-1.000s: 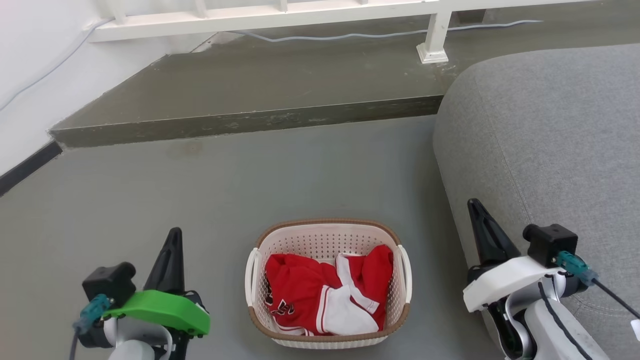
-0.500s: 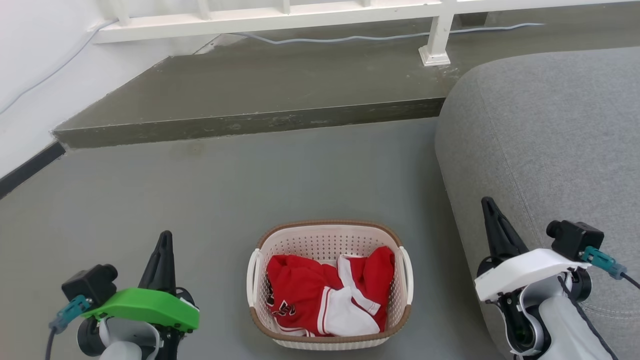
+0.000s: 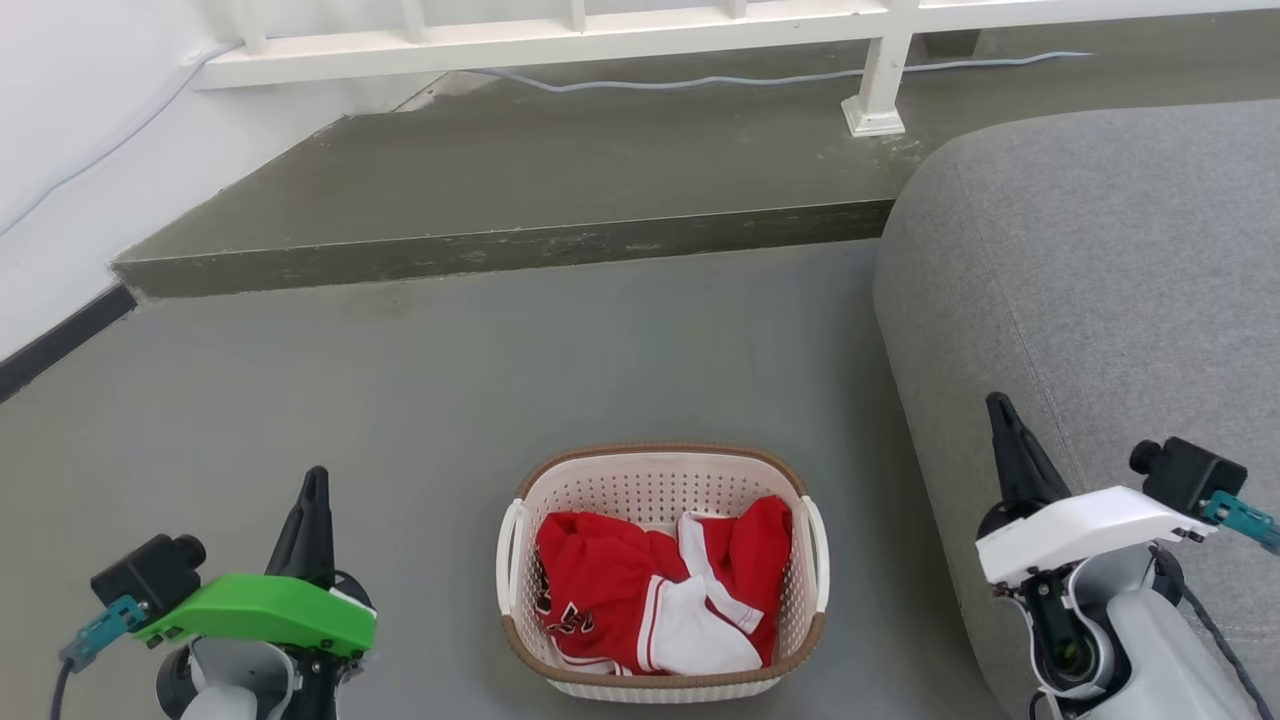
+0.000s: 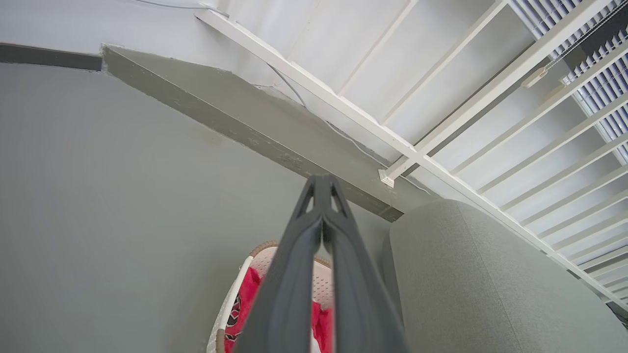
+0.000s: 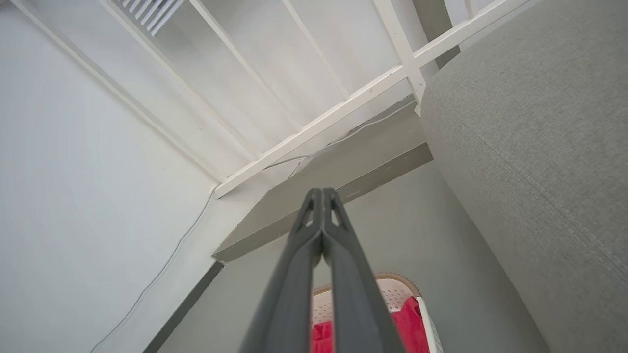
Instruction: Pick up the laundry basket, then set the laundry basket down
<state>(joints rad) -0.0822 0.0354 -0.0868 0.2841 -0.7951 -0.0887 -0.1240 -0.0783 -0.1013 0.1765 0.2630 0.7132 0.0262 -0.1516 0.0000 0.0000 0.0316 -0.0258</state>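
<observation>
Now both arms have drifted outward: left gripper (image 3: 314,480) lower at 8 o'clock, right gripper (image 3: 1003,415) wider at 4 o'clock by the grey sofa (image 3: 1100,280), each pinched together, empty. Laundry basket (image 3: 655,449) sits on the floor (image 3: 400,400) at 6 o'clock, red-and-white jersey (image 3: 620,580) inside.

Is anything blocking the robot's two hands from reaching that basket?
Nothing visible. Bare floor lies between the left hand and the basket, and between the right hand and it. The sofa stands close by on the right.
</observation>
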